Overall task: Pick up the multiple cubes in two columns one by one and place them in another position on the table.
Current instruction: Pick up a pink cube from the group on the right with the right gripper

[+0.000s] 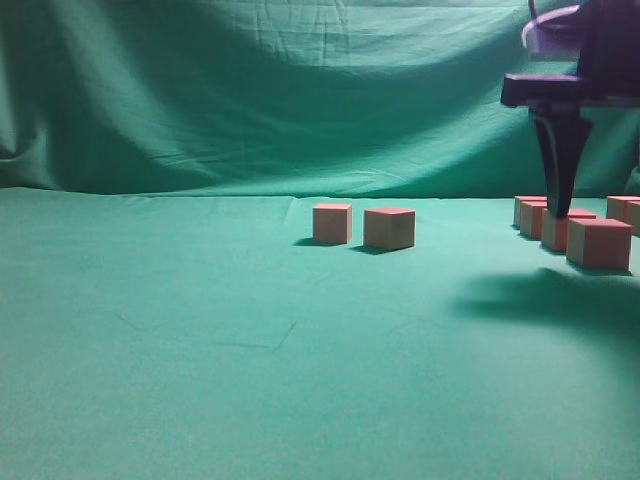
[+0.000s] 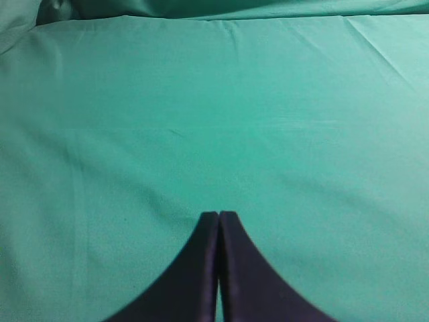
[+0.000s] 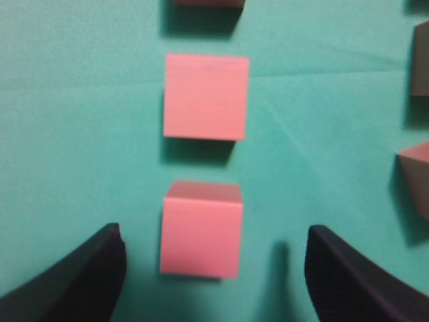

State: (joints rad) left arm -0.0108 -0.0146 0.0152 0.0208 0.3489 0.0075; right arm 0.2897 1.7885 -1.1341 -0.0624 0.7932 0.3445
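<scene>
Pink-topped cubes stand in two columns at the right of the green table (image 1: 200,340). My right gripper (image 1: 561,210) hangs over them, pointing straight down. In the right wrist view it is open (image 3: 214,235), and the nearest cube (image 3: 201,228) lies between its two fingers without touching either. A second cube (image 3: 206,97) follows in the same column, and a third (image 3: 208,3) shows at the top edge. Two cubes of the other column (image 3: 417,176) appear at the right edge. My left gripper (image 2: 218,215) is shut and empty over bare cloth.
Two separate cubes (image 1: 332,223) (image 1: 389,228) sit side by side at mid-table. The front cube of the right-hand group (image 1: 599,243) is closest to the camera. A wrinkled green backdrop (image 1: 250,90) rises behind the table.
</scene>
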